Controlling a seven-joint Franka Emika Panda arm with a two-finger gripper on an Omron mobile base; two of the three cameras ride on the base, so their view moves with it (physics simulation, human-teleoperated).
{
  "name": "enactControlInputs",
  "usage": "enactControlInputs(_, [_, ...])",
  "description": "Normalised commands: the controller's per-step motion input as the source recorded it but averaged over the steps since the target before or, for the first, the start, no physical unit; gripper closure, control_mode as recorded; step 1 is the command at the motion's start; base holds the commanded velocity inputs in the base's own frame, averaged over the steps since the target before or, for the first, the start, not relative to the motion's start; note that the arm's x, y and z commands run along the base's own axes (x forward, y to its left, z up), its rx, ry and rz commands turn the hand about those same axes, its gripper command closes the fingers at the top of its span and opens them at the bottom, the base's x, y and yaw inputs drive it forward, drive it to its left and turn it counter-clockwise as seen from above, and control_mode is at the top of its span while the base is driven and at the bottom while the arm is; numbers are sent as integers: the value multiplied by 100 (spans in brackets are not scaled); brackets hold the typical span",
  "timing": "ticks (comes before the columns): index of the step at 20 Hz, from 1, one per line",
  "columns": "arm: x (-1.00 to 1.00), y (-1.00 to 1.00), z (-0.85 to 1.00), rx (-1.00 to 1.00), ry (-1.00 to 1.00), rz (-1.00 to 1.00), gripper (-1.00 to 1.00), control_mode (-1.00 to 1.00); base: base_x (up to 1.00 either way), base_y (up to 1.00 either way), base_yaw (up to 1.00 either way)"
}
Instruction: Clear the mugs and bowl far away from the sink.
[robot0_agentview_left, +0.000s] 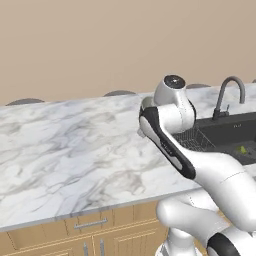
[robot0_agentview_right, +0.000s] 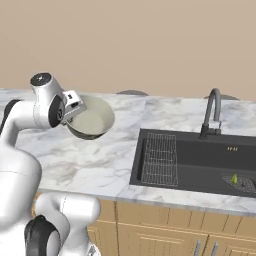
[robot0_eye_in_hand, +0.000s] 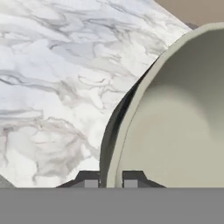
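1. Claw pinching rim of bowl, one finger either side.
2. Bowl tilted, lifted above marble table, left of sink.

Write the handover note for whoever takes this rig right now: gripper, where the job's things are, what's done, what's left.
Gripper: shut on the bowl, one finger either side of its rim.
Bowl: held tilted above the marble counter, left of the sink as the right base view shows it.
Sink: wire rack at its left end, a small green item by the drain; no mugs in view.
Done: bowl gripped and off the counter.
Left: carry it well away from the sink, set it down, release. Then locate the mugs.
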Motion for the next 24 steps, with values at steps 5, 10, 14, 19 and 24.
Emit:
enactControlInputs(5, [-72,2,5,-9,4,11,100,-100,0,0,0])
enactControlInputs(10, [0,0,0,0,0,0,100,100,-71,5,42])
enactControlInputs(14, [0,0,0,0,0,0,100,100,-59,0,80])
enactControlInputs(19, [0,0,0,0,0,0,100,100,-77,0,90])
enactControlInputs(24, [0,0,0,0,0,0,100,100,-85,0,90])
